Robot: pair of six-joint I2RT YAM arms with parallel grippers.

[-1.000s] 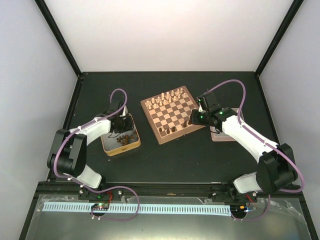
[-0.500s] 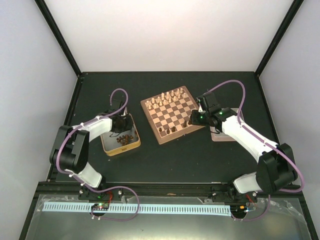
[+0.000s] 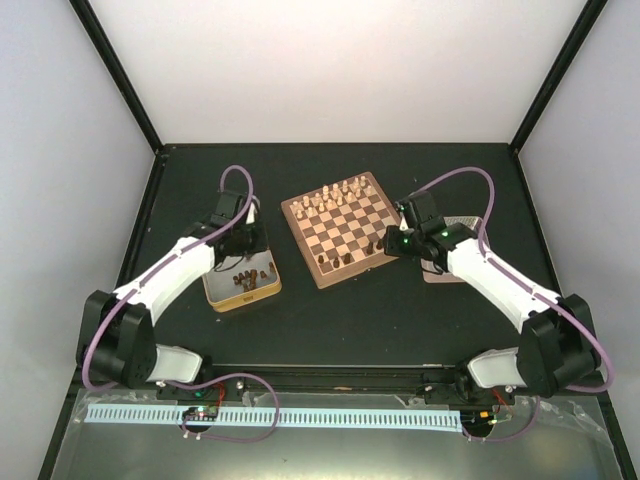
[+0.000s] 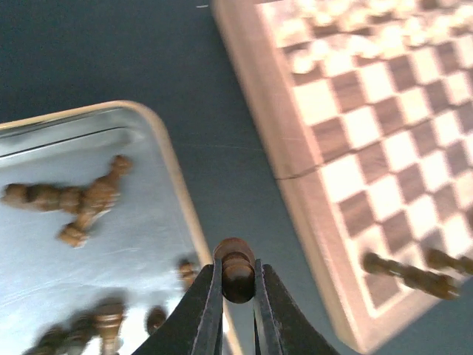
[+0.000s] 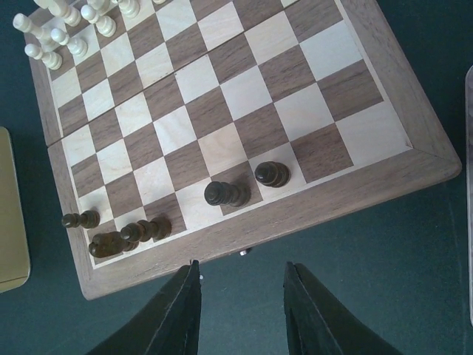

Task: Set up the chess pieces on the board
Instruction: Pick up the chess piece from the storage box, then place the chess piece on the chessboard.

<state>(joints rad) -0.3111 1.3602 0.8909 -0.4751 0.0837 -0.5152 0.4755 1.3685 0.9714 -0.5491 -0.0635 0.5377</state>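
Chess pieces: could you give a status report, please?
Left hand shut on one dark piece over the tin rim. Right hand open, empty, beside the board. Nothing in the way.

Board (image 5: 244, 92) checked tan and brown; chess pieces (image 5: 272, 174) dark brown and cream.

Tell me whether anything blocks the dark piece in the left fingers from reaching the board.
Nothing visible does: the piece hangs by the tin rim, and only bare table lies between it and the board.
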